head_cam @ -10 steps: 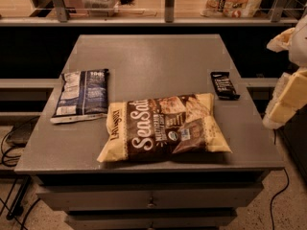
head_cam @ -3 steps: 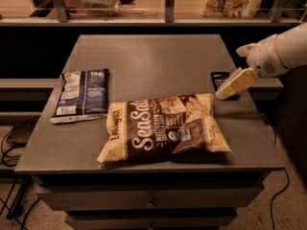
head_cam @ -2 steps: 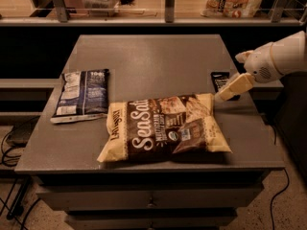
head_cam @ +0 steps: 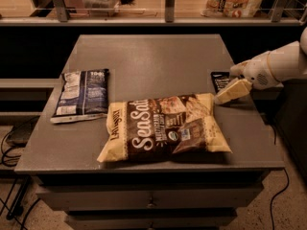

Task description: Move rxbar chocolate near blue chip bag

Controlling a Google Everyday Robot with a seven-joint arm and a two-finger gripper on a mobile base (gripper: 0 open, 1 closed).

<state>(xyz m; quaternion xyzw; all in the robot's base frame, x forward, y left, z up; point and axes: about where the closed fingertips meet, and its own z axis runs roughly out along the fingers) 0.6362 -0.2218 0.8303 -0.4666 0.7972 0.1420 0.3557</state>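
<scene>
Reaching in from the right side, the white arm [head_cam: 278, 63] holds the gripper [head_cam: 221, 98] low over the right edge of the table [head_cam: 153, 56], its cream tip at the near end of the rxbar chocolate [head_cam: 219, 79]. The gripper is still mostly open and starting to close, but we cannot tell whether it touches the wrapper. The bar lies flat by the right edge, its near part hidden behind the gripper, its lettering too small for us to read. We see the blue chip bag [head_cam: 81, 96] flat near the left edge, well apart from the bar. Between them, toward the front edge, lies the large Sea Salt bag [head_cam: 165, 126], one corner just beside the gripper's tip. The arm's upper part is cut off at the right.
</scene>
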